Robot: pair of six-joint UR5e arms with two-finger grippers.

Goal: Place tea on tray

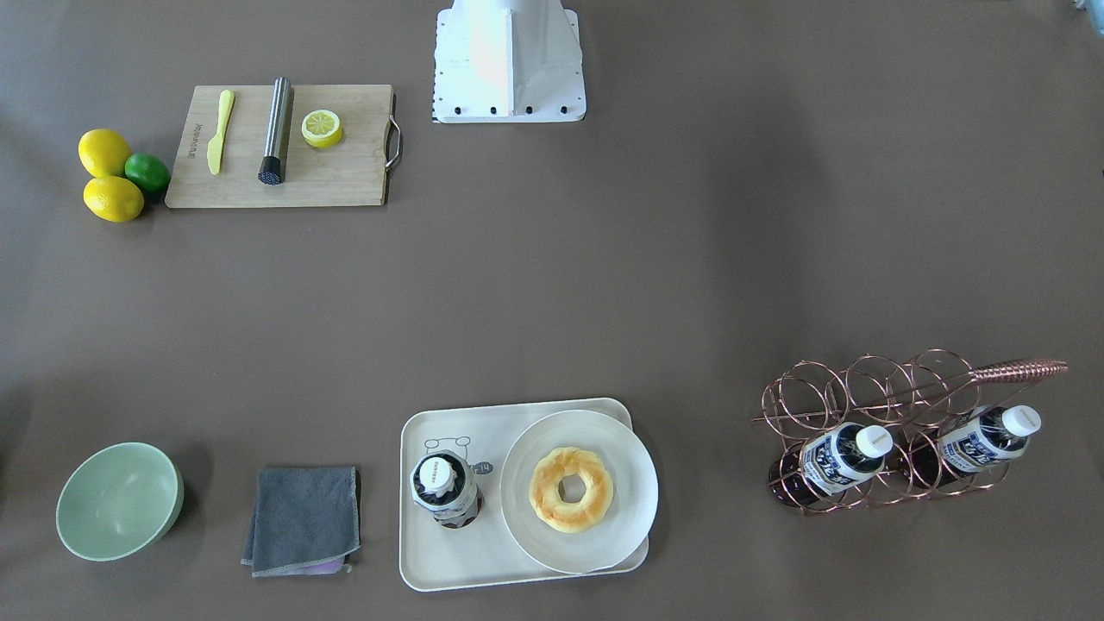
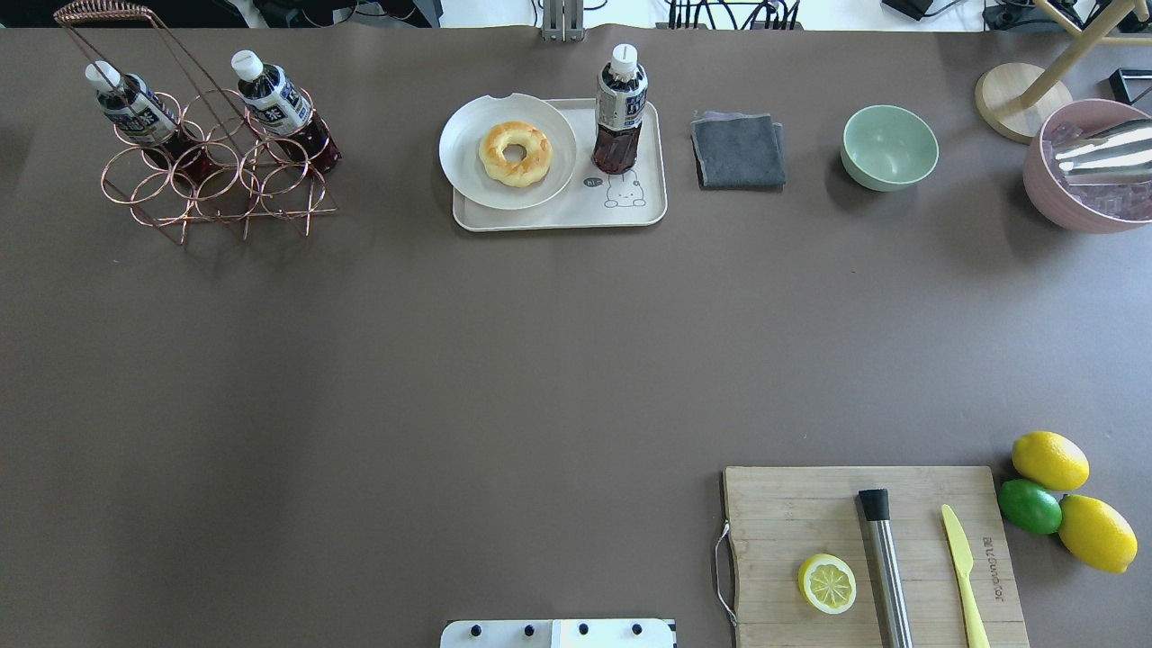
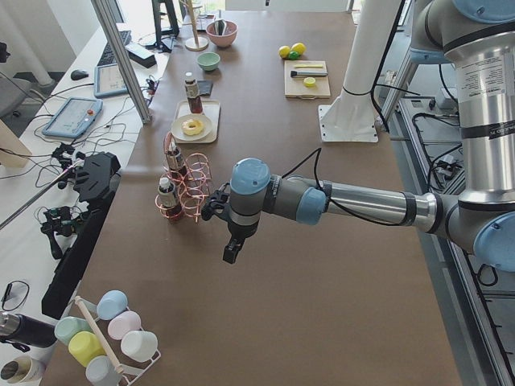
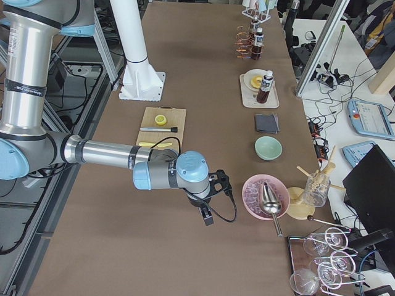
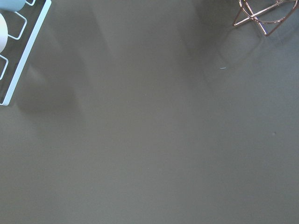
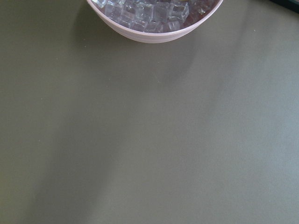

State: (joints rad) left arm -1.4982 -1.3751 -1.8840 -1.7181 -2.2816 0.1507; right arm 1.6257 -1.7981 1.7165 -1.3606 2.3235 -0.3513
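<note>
The brown table stood along a white desk with cables and tablets. On the tray the tea stood upright, just beside the plate. Well apart from the tray, the left gripper and the right gripper hung above bare table. Whether they were released or clenched, I cannot tell.

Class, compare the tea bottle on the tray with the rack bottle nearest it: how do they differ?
The tray bottle stands upright; the rack bottle stands upright too. The tray bottle rests on the cream tray beside a plate; the rack bottle sits in a copper wire rack. Both hold dark tea, with white caps and matching labels.
</note>
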